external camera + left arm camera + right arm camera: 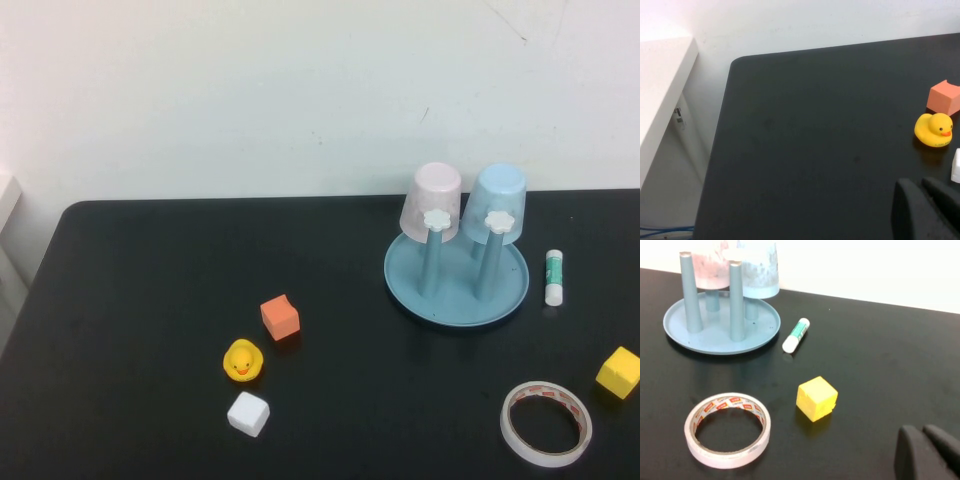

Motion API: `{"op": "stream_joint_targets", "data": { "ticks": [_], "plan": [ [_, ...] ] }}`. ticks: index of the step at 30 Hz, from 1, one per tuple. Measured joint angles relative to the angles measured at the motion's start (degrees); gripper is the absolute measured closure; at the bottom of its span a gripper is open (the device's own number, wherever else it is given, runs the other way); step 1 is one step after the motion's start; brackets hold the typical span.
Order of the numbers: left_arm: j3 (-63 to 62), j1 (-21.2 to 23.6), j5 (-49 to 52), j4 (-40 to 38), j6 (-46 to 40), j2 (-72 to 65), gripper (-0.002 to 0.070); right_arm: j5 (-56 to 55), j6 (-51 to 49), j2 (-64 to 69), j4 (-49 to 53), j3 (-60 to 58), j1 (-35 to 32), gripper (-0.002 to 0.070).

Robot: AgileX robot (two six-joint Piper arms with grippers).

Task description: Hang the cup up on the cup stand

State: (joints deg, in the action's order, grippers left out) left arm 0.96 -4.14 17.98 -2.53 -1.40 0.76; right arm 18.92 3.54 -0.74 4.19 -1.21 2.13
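Inverted, upright on the cup stand – the cup, beside pink cup; left gripper, right gripper closed, low over counter.

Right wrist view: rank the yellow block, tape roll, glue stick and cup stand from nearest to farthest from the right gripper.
From the right gripper at the frame's lower corner:
1. Yellow block, just ahead on the table.
2. Tape roll, off to the side.
3. Glue stick, beyond the block.
4. Cup stand, farthest, by the wall.

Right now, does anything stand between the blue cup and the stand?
No. The cup already hangs upside down on the cup stand, beside the pink cup. Left hand and right hand sit far off, near the table's edge.
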Motion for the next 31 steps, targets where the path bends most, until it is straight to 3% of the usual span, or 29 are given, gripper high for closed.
{"op": "stream_joint_targets", "data": {
  "ticks": [31],
  "plan": [
    [0.0,0.0,0.0,0.0,0.5,0.0,0.0676,1.1,-1.6,0.0,0.0,0.2,-1.7,0.0678]
  ]
}}
